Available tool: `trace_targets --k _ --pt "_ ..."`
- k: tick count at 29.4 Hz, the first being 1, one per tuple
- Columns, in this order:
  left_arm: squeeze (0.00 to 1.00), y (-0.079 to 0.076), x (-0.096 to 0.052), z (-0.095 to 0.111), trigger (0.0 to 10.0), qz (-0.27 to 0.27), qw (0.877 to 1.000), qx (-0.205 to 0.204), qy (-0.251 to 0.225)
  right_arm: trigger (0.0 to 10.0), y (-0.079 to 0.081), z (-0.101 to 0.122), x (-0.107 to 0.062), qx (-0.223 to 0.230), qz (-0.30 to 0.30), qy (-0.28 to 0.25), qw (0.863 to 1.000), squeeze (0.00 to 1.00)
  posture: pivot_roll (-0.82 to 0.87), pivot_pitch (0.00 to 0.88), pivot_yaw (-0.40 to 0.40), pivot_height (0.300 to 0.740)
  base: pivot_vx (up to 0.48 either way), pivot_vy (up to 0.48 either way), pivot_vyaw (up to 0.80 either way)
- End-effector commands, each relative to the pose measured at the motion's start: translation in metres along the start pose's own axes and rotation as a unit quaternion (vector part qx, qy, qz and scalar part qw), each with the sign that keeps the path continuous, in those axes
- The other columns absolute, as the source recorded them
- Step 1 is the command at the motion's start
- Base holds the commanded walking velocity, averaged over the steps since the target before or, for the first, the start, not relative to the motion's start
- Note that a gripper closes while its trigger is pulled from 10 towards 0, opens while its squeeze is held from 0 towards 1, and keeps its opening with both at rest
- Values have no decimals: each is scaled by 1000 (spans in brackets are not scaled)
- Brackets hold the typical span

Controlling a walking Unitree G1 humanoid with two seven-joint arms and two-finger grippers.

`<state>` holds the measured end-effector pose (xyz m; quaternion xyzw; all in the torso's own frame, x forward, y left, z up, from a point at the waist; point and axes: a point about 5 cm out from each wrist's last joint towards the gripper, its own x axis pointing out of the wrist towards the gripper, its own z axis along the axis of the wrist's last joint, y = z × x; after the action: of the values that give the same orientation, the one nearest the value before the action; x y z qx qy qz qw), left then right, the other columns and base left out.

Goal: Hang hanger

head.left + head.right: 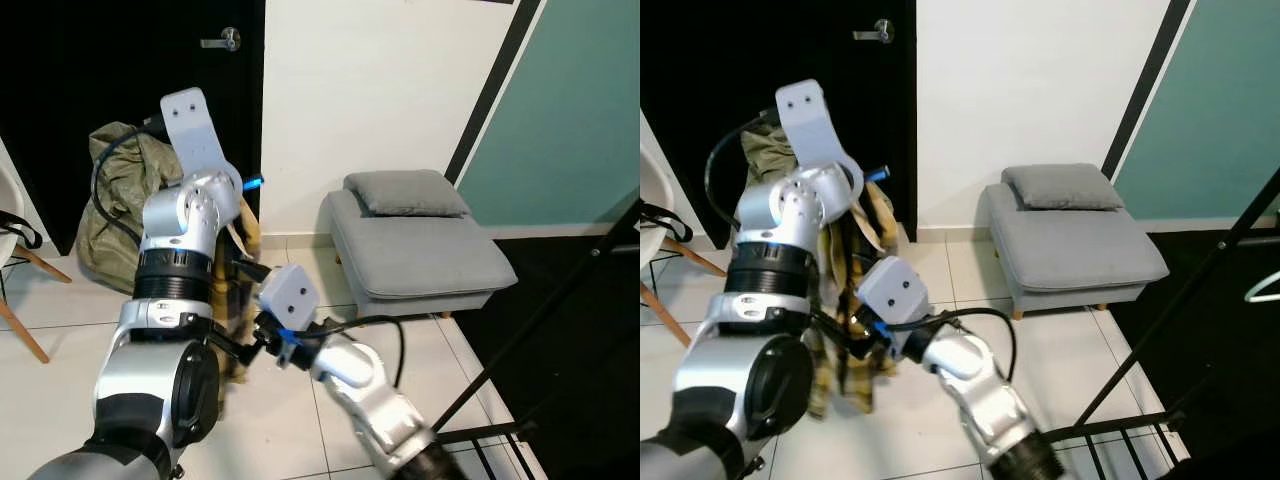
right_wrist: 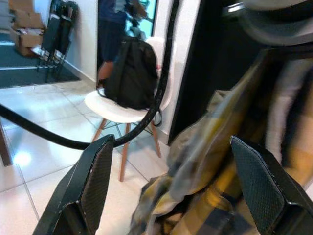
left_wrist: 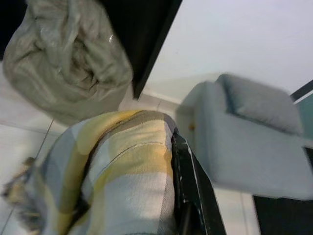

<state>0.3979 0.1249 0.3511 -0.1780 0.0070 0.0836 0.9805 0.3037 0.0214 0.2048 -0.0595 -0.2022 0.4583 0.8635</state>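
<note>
Shirt [image 1: 845, 330] in yellow, grey and white plaid hangs bunched between the 2 silver arms, draped from the raised left gripper [image 3: 188, 196]; 1 of its black fingers [image 3: 193, 186] lies against the cloth, but whether it is clamped on the fabric cannot be told, and no hanger can be made out under the folds. The right gripper [image 2: 171, 186] sits lower, just beside the hanging cloth, its 2 textured pads [image 2: 100, 171] spread wide with the shirt showing between them, not gripped. Around them stand 1 grey footstool [image 1: 415, 250] with 1 grey cushion [image 1: 405, 192] on top, 1 olive bag [image 1: 125, 200] slumped by the black door [image 1: 120, 60], 1 white chair [image 2: 122, 105] carrying 1 black backpack [image 2: 129, 73], and 1 black rack [image 1: 540, 330] slanting across the right side. No writing can be read.
</note>
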Motion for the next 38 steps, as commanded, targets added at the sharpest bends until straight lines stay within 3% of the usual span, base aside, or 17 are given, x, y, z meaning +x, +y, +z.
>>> trace_targets --k 1,4,6,11,17,22,28,29,30,33,35,38 --pt "0 -13 -6 11 0 -20 1000 -9 -20 10000 -5 -8 -2 4 -15 16 1000 0 67 180 -45 740 0 0 0" --pt "0 -16 -7 10 0 -25 999 -9 -19 10000 -4 -10 4 16 -18 22 999 0 67 179 -48 740 0 0 0" --pt "0 -20 -8 8 0 -29 999 -6 -21 10000 -2 -15 18 20 -27 37 999 0 70 178 -54 740 0 0 0" --pt "0 -21 -7 7 0 -27 999 -3 -23 10000 -1 -17 29 8 -25 52 998 0 66 178 -55 740 0 0 0" --pt "0 -24 -10 9 0 -32 999 -8 -23 10000 -11 -21 35 -36 -48 70 996 0 63 179 -65 740 0 0 0" --pt "0 -23 -9 8 0 -29 999 1 -28 10000 -16 -17 34 -34 -34 54 997 0 65 177 -71 740 0 0 0" --pt "0 -13 -5 11 0 -16 999 10 -42 10000 -25 -13 17 -28 -28 30 999 0 53 180 -65 740 0 0 0" --pt "0 -10 -3 12 0 -14 999 10 -43 10000 -30 -15 3 -34 -26 33 999 0 49 181 -65 740 0 0 0" --pt "0 -10 -3 12 0 -14 999 10 -43 10000 -30 -15 3 -34 -26 33 999 0 49 181 -65 740 0 0 0" --pt "0 -5 -1 15 0 -9 999 14 -50 10000 -46 -15 -23 -31 -45 34 998 0 49 179 -61 740 0 0 0" --pt "0 -3 0 16 0 -7 999 15 -52 10000 -50 -14 -28 -29 -53 33 998 0 49 179 -61 740 0 0 0" --pt "0 1 1 20 0 -5 998 17 -57 10000 -76 -3 -50 -24 -110 8 994 0 48 176 -53 740 0 0 0"
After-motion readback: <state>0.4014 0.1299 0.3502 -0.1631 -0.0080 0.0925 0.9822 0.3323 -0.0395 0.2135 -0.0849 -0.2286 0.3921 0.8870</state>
